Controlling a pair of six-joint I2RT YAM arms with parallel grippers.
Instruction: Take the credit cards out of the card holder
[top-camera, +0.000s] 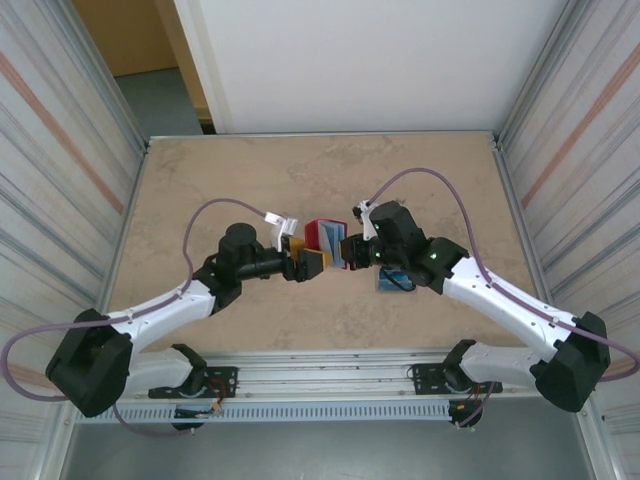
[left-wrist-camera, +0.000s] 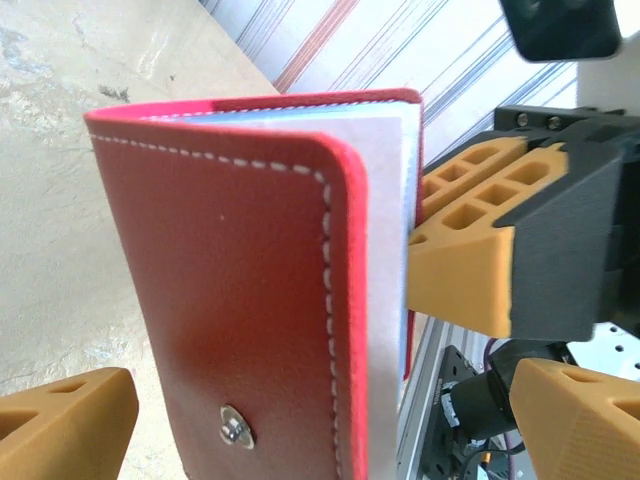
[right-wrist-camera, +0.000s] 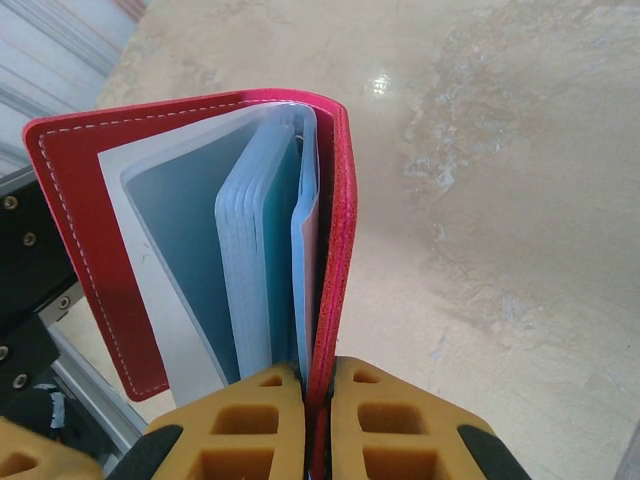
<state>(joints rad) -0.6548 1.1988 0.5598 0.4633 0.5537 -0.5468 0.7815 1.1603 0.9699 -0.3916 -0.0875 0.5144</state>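
The red card holder (top-camera: 322, 238) is held off the table, half open, between the two arms. My right gripper (right-wrist-camera: 318, 400) is shut on the edge of one red cover (right-wrist-camera: 335, 250), and the grey-blue inner pockets (right-wrist-camera: 250, 260) fan out beside it. I cannot tell whether cards sit in those pockets. My left gripper (left-wrist-camera: 320, 425) stands open, its orange fingers (left-wrist-camera: 60, 425) wide on either side of the other cover (left-wrist-camera: 220, 290) with the snap stud. A blue open tray lies on the table under the right wrist.
The marble-patterned tabletop (top-camera: 300, 170) stretches behind the holder. Striped cloth walls (top-camera: 60, 150) close both sides. An aluminium rail (top-camera: 320, 360) with the arm bases runs along the near edge.
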